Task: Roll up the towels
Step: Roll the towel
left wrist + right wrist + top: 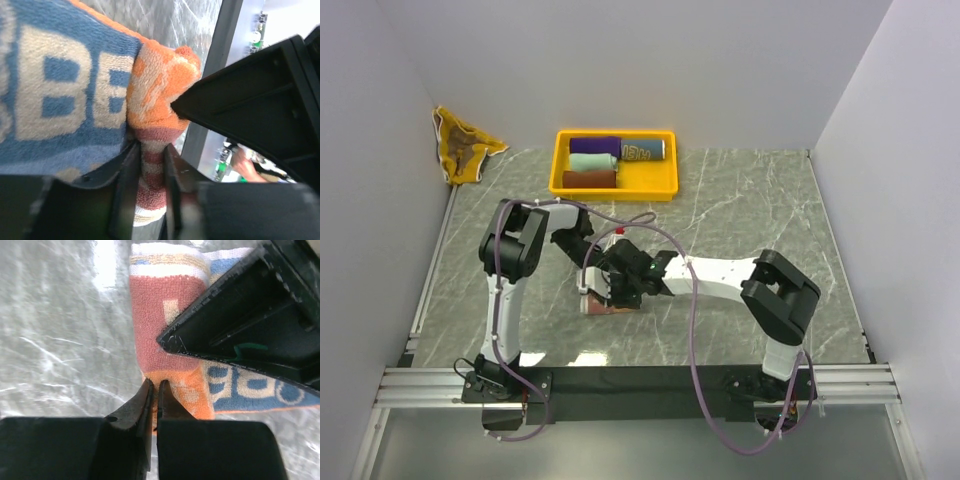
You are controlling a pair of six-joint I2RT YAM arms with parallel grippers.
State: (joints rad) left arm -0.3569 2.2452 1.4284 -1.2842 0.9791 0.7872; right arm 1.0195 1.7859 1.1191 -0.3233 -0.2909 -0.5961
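Observation:
A towel with orange, red and blue patches and cream lettering (610, 308) lies at the table's middle, between both arms. My left gripper (597, 280) is slightly open around its red-and-white striped edge; in the left wrist view the cloth (75, 90) sits between my left gripper's (150, 152) jaws. My right gripper (625, 287) is shut on the orange corner; the right wrist view shows the towel (160, 325) with my right gripper (154, 386) clamped on its near edge. Each wrist view shows the other gripper close above the cloth.
A yellow tray (560, 172) at the back holds rolled purple (595, 146), mint (592, 161), maroon (590, 179) and blue-grey lettered (642, 150) towels. A brown-and-yellow towel (463, 148) lies crumpled in the far left corner. White walls enclose the table.

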